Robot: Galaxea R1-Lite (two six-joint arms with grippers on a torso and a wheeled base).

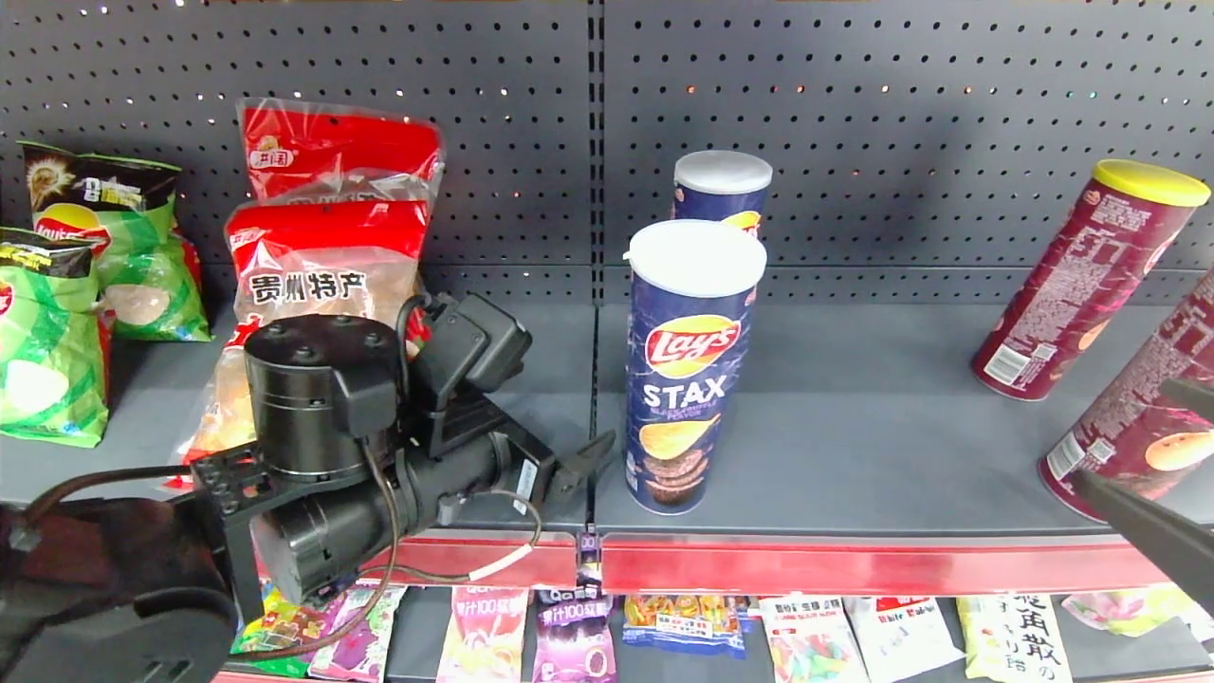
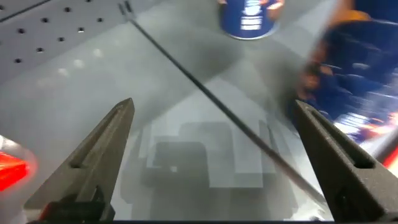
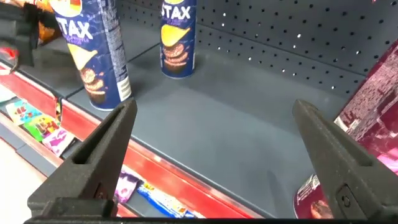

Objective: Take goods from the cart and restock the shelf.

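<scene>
Left claw (image 2: 212, 104) spread just left of front blue can (image 1: 692, 360); second can (image 1: 723, 190) behind, maroon cans (image 1: 1081, 285) well right. Right claw (image 3: 214, 106) spread

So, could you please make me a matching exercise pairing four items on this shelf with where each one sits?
Things
1. front blue can
2. maroon can with yellow lid
3. red snack bags
4. green chip bags

Places
A. far left end of the shelf
B. right side of the shelf
C. near the shelf's middle, by its front edge
D. between the green chip bags and the front blue can

Pairs: 1-C, 2-B, 3-D, 4-A
</scene>
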